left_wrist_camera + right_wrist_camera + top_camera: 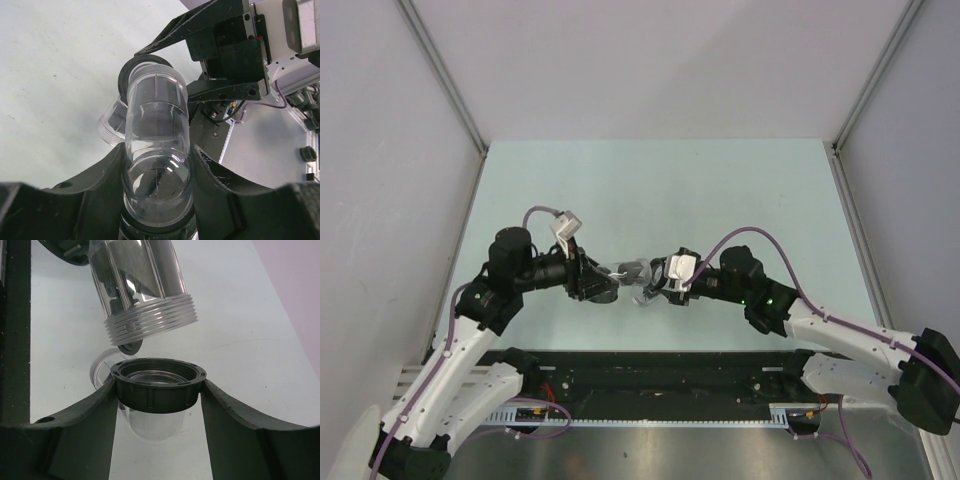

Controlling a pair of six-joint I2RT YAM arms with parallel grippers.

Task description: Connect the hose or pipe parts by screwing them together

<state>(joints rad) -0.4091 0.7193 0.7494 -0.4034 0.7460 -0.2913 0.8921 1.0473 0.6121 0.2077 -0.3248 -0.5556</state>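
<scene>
Two pipe parts meet above the table's middle. My left gripper (157, 167) (603, 283) is shut on a clear tube (157, 130) (625, 270). Its ridged threaded end (150, 322) points right toward the other part. My right gripper (159, 390) (655, 287) is shut on a black ribbed ring (159, 385) that caps a clear body (150, 425). In the right wrist view the threaded end hangs tilted just above the ring's open mouth, with a small gap between them. In the left wrist view the ring (131, 67) shows as a dark rim behind the tube's far end.
Pale green table (720, 190) with grey walls on three sides. A black rail and cable tray (660, 385) runs along the near edge between the arm bases. Purple cables (760, 240) loop over both wrists.
</scene>
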